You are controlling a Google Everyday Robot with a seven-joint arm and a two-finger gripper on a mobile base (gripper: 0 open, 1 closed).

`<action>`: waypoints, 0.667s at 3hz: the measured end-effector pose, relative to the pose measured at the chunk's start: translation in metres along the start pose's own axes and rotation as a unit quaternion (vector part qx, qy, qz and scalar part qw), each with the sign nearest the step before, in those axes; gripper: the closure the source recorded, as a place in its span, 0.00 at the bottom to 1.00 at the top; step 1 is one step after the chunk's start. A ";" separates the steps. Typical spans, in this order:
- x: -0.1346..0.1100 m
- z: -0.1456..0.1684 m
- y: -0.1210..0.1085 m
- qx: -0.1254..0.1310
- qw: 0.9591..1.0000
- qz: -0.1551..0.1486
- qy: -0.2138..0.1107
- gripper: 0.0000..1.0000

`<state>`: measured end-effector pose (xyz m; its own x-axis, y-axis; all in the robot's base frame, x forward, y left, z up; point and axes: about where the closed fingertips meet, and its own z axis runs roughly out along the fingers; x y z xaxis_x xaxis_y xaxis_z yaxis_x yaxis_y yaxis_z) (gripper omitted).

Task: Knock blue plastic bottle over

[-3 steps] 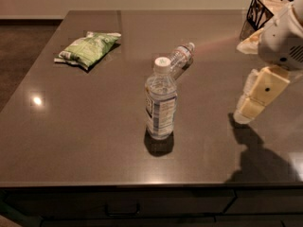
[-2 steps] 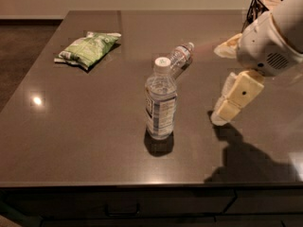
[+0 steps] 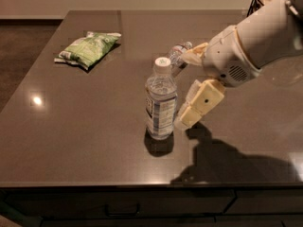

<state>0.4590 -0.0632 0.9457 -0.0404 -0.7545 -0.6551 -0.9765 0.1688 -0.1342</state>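
The blue plastic bottle (image 3: 161,105) is standing upright on the dark surface (image 3: 85,126) while the gripper (image 3: 184,90), its fingers (image 3: 199,103) spread wide and holding nothing, is hovering just beside it, likely needing a firm sideways push high up to topple it.

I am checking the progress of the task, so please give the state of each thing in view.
blue plastic bottle: upright, cap on, not yet knocked over.
gripper: open, close beside the bottle on the picture's right; contact unclear.
smaller bottle: lying down behind, partly hidden by the gripper.
green bag: lying flat, far left.
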 end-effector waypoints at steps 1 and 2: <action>-0.021 0.018 0.011 -0.021 0.999 -0.012 -0.035 0.00; -0.032 0.029 0.017 -0.041 0.997 -0.017 -0.058 0.18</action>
<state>0.4499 -0.0177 0.9435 0.0140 -0.6803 -0.7328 -0.9910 0.0882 -0.1008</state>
